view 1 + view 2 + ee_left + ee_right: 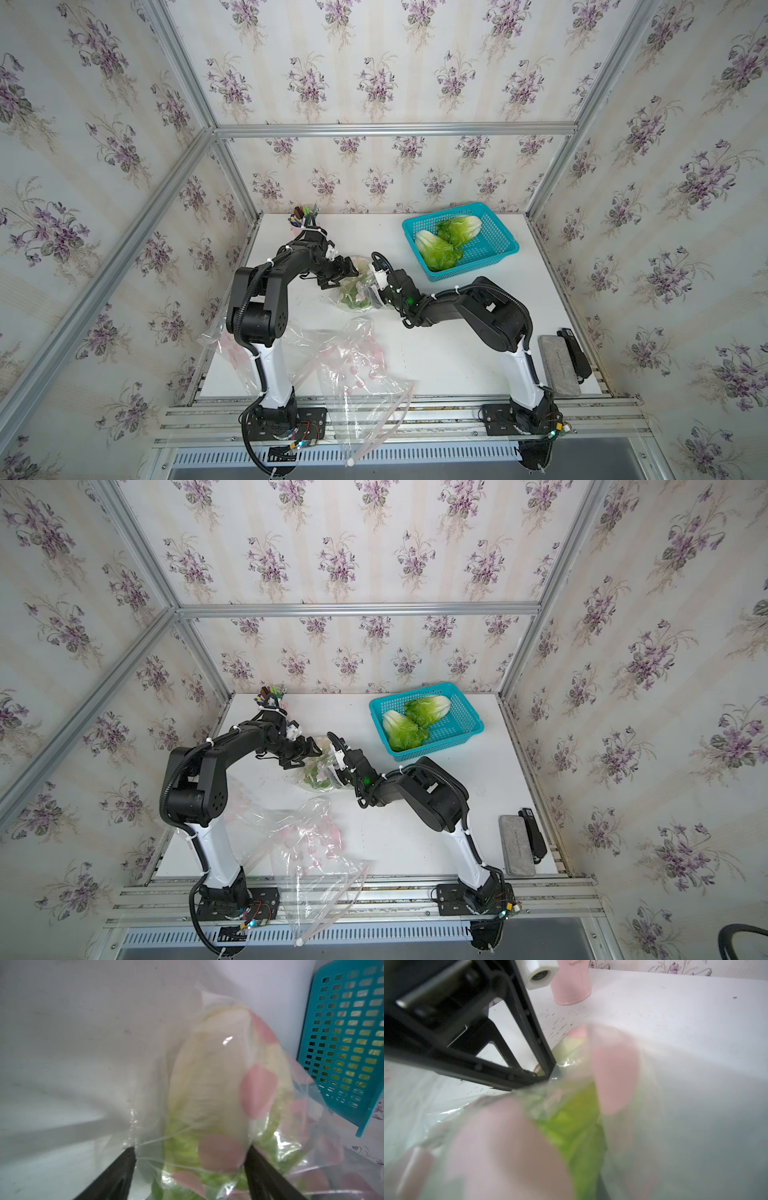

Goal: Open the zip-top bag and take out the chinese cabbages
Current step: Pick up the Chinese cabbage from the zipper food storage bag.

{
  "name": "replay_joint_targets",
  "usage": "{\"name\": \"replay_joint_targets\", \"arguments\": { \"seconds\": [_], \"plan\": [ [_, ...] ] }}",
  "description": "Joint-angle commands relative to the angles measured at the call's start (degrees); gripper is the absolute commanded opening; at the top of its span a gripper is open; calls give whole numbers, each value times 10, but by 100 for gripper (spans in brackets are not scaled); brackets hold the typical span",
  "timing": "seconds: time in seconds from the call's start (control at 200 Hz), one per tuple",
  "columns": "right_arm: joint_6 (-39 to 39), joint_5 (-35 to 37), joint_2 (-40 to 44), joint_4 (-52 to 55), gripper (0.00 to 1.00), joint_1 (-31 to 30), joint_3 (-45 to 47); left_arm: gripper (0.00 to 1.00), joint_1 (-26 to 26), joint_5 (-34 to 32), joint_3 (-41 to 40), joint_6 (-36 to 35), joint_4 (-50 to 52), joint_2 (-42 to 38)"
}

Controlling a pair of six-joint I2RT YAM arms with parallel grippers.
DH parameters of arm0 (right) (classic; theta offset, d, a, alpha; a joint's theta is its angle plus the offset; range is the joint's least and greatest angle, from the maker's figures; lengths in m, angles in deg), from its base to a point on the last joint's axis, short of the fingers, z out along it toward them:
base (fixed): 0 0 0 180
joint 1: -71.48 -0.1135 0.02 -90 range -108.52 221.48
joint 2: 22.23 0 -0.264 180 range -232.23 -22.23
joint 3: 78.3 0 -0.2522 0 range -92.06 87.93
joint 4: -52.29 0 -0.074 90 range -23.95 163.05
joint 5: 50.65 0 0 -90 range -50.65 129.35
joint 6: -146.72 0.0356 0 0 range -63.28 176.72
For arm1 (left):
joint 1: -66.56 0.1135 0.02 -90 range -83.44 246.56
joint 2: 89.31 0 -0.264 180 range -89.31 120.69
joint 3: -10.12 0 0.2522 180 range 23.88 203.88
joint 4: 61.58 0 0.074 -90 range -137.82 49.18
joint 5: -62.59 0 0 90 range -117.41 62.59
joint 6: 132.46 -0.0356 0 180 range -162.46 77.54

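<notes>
The zip-top bag (360, 276), clear with pink spots, lies mid-table with one chinese cabbage (353, 297) inside; the left wrist view shows that cabbage's pale base and green leaves (207, 1076) through the film. My left gripper (352, 269) is open, its black fingers (127, 1161) straddling the bagged cabbage. My right gripper (377, 293) is at the bag's right edge. Its jaws are hidden behind bag film (675, 1115) that fills the right wrist view, and it appears shut on the bag. Two more chinese cabbages (436, 249) (459, 228) lie in the teal basket (498, 232).
Two empty clear bags (357, 365) (232, 345) lie at the front left, one hanging over the table edge. A cup of pens (305, 216) stands at the back left. A grey block (559, 365) and a black stapler (575, 353) sit by the right edge.
</notes>
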Motion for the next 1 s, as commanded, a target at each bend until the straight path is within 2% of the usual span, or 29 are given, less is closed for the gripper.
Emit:
{"name": "replay_joint_targets", "arguments": {
  "seconds": [0.0, 0.12, 0.175, 0.25, 0.32, 0.36, 0.565, 0.634, 0.724, 0.749, 0.799, 0.844, 0.929, 0.959, 0.994],
  "plan": [
    [26, -59, 14, -59, 0, 7, 19, 100, 0, 33, -9, 7, -11, -4],
    [44, -93, 22, -88, 0, 14, 43, 99, 0, 62, -15, 18, -36, -3],
    [47, -104, 24, -99, 0, 15, 50, 94, -1, 73, -15, 23, -46, -1],
    [46, -117, 27, -106, 0, 15, 55, 78, -1, 85, -15, 37, -63, 3],
    [46, -125, 29, -111, 0, 17, 60, 47, -1, 91, -13, 48, -73, 5],
    [47, -133, 31, -112, 0, 18, 61, 36, -1, 94, -11, 52, -77, 6],
    [49, -166, 39, -118, 0, 29, 69, 5, -1, 103, 0, 58, -83, 12],
    [51, -180, 40, -120, 0, 33, 70, 6, 0, 108, 3, 59, -85, 12],
    [52, -197, 40, -126, 0, 37, 76, 14, -1, 111, 6, 59, -88, 11],
    [52, -201, 40, -130, 0, 38, 78, 24, 0, 112, 6, 58, -88, 11],
    [51, -206, 42, -137, 0, 39, 84, 57, 0, 112, 7, 57, -89, 9],
    [51, -210, 43, -140, 0, 39, 87, 66, 0, 113, 6, 57, -90, 8],
    [50, -218, 44, -150, 0, 39, 91, 67, 0, 113, 2, 57, -96, 5],
    [51, -220, 44, -154, 0, 39, 93, 62, 0, 111, 0, 57, -97, 2],
    [52, -221, 44, -158, 0, 39, 95, 50, 0, 108, -1, 57, -100, -1]
  ]
}}
